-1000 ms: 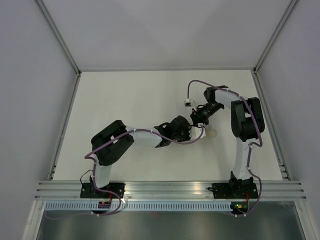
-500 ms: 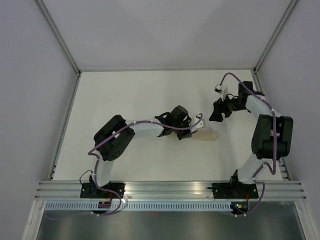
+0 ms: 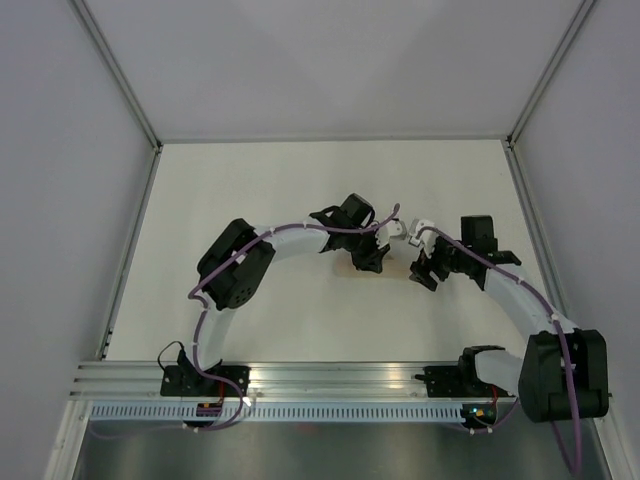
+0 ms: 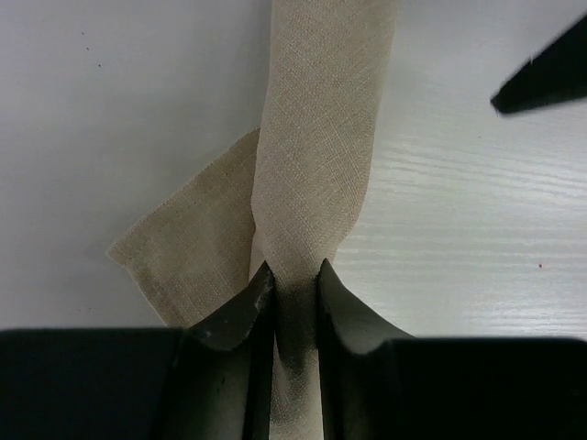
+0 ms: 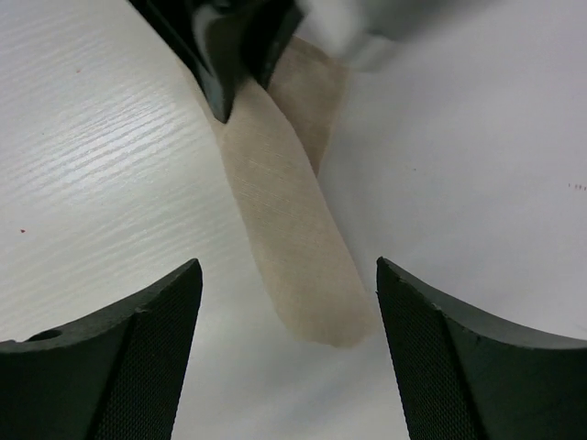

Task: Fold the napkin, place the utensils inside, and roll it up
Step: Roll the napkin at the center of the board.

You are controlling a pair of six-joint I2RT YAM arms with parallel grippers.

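Left wrist view: my left gripper (image 4: 293, 280) pinches the rolled napkin (image 4: 321, 128) tight; my right gripper (image 5: 287, 266) gapes wide over the napkin's other end, empty.

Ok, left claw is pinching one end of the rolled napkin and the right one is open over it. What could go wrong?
1. A loose flap sticks out beside where the left claw pinches the napkin; pulling may unroll it.
2. The right claw straddles the free end, open; closing off-centre could skew the roll.
3. No utensils show, so I can't tell if they're inside; tilting might let any slide out.
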